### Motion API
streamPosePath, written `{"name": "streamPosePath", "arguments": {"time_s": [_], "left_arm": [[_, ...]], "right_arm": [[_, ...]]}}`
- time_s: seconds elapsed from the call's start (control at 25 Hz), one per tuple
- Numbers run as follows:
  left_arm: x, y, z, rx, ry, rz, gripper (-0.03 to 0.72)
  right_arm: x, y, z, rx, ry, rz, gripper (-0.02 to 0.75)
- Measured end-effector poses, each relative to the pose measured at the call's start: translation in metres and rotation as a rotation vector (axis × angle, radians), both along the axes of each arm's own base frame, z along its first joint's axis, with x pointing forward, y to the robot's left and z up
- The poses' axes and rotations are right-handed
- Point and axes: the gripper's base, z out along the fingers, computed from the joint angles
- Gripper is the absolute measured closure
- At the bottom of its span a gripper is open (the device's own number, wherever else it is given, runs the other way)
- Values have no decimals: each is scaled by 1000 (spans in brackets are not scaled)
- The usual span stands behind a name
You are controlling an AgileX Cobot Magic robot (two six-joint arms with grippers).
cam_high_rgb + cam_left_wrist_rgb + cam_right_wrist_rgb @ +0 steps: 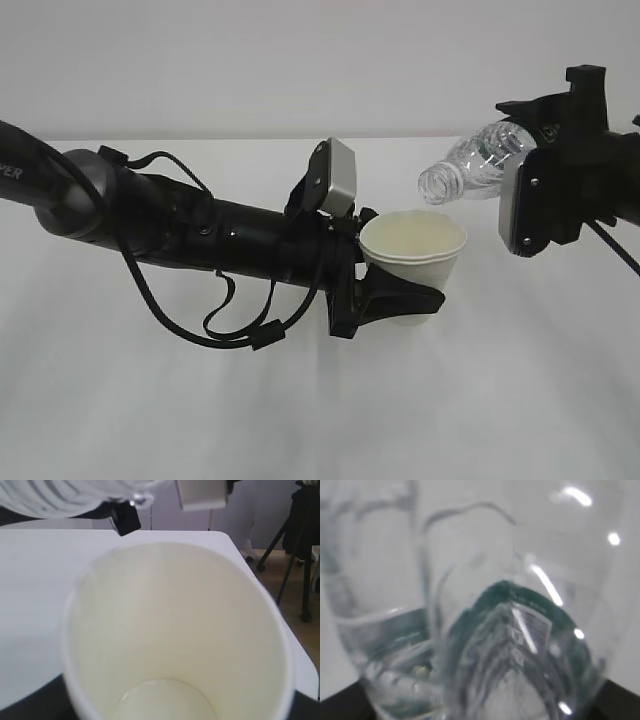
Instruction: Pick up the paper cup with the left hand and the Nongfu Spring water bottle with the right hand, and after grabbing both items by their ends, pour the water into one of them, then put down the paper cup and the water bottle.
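The cup point(413, 262) is the landmark here: it is held up off the table point(320, 420), upright, mouth open to the top. The step in hand looks like the pour, with the bottle point(478, 165) tipped mouth-down toward the cup.

To do it well, I judge the bottle mouth should come further over the cup before tilting more. In the exterior view the mouth sits above the cup's rim and slightly to the right, near its edge, not clearly over the middle. A slow tilt would keep the water point(395, 630) from jumping past the rim, and the cup should stay level. In the left wrist view the cup's inside looks dry, so I judge no water has landed yet. Some water pools in the bottle in the right wrist view.

The left hand point(385, 295), nearest the cup, has its jaws clamped round the cup's lower body, standing moderately apart at the cup's width, with the rim free above them.

Further from the cup, up and to the right, the right hand point(555, 180) carries the bottle by its base end; the bottle stays tipped in it, so it is gripped, though one of the fingers is hidden behind the grey panel. The neck points down-left toward the cup. Bottle and cup are near but not touching.
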Motion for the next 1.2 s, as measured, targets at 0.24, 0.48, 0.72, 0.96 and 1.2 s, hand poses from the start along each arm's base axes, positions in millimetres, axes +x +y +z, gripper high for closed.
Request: {"name": "streamPosePath", "arguments": {"time_s": [0.24, 0.48, 0.72, 0.96, 1.2], "left_arm": [[0, 0, 0, -1, 1, 2, 244], [0, 0, 0, -4, 2, 5, 244], [1, 0, 1, -9, 5, 15, 244], [2, 0, 2, -17, 9, 25, 244], [2, 0, 2, -19, 11, 28, 244]], "right_arm": [[0, 0, 1, 0, -2, 0, 237], [0, 0, 0, -17, -8, 6, 237], [1, 0, 1, -17, -11, 6, 237], [2, 0, 2, -17, -16, 7, 237], [2, 0, 3, -18, -17, 7, 237]]}}
